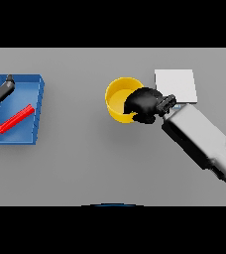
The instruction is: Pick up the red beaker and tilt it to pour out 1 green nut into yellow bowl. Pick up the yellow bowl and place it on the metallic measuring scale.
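Head view, for your record. Yellow bowl (119, 96): mid-table, just left of the scale (177, 84); you cannot tell its contents. Blue tray (33, 89), far left: red beaker (15, 118) lying flat inside. Right hand (143, 104): arm reaching in from lower right, fingers curled over the bowl's right rim, gripping it. Left hand (2, 92): at the tray's upper left corner, fingers straight, holding nothing.

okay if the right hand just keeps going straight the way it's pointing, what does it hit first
The right hand points toward the view's left and is already at the yellow bowl, so the bowl comes first; beyond it looks like bare table.
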`<action>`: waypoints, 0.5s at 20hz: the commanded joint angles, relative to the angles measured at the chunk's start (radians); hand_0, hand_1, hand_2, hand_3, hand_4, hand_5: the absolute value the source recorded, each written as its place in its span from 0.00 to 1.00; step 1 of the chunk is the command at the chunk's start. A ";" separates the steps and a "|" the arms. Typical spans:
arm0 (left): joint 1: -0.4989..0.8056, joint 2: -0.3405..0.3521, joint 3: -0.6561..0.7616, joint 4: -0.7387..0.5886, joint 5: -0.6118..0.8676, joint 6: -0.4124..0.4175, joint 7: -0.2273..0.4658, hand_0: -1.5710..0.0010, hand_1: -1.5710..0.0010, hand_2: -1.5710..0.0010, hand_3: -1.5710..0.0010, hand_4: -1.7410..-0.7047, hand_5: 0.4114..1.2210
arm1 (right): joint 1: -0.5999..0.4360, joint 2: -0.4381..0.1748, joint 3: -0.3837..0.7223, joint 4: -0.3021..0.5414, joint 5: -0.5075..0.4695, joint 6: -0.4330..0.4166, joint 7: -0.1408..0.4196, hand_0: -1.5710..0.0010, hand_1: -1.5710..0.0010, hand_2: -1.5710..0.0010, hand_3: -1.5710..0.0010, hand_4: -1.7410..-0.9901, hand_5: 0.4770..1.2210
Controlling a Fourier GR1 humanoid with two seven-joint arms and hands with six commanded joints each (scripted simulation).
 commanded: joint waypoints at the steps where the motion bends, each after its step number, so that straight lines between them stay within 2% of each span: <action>1: -0.003 -0.001 -0.002 -0.002 -0.001 -0.003 0.006 1.00 1.00 1.00 1.00 0.97 0.35 | -0.002 -0.010 -0.010 -0.005 -0.005 0.002 -0.005 0.00 0.00 0.09 0.20 0.00 1.00; 2: 0.002 0.003 0.002 0.002 0.000 -0.001 0.006 1.00 1.00 1.00 1.00 0.97 0.35 | -0.005 -0.021 -0.021 -0.001 -0.008 -0.001 -0.012 0.00 0.00 0.09 0.19 0.00 1.00; 4: 0.011 0.012 0.010 -0.017 0.011 -0.009 0.002 1.00 1.00 1.00 1.00 0.96 0.35 | -0.005 -0.049 -0.042 0.016 -0.013 -0.014 -0.034 0.00 0.00 0.08 0.12 0.00 1.00; 6: 0.007 0.006 0.001 -0.012 -0.002 -0.004 0.016 1.00 1.00 1.00 1.00 0.97 0.36 | -0.012 -0.058 -0.071 0.028 -0.020 -0.012 -0.007 0.00 0.00 0.06 0.17 0.00 1.00; 8: 0.007 0.009 0.006 -0.009 0.000 -0.004 0.022 1.00 1.00 1.00 1.00 0.96 0.37 | -0.036 -0.087 -0.105 0.068 -0.024 -0.035 -0.043 0.00 0.00 0.05 0.20 0.00 1.00; 10: 0.000 0.007 0.007 -0.010 0.003 -0.006 0.023 1.00 1.00 1.00 1.00 0.96 0.37 | -0.039 -0.116 -0.126 0.110 -0.008 -0.081 -0.053 0.00 0.00 0.03 0.22 0.00 1.00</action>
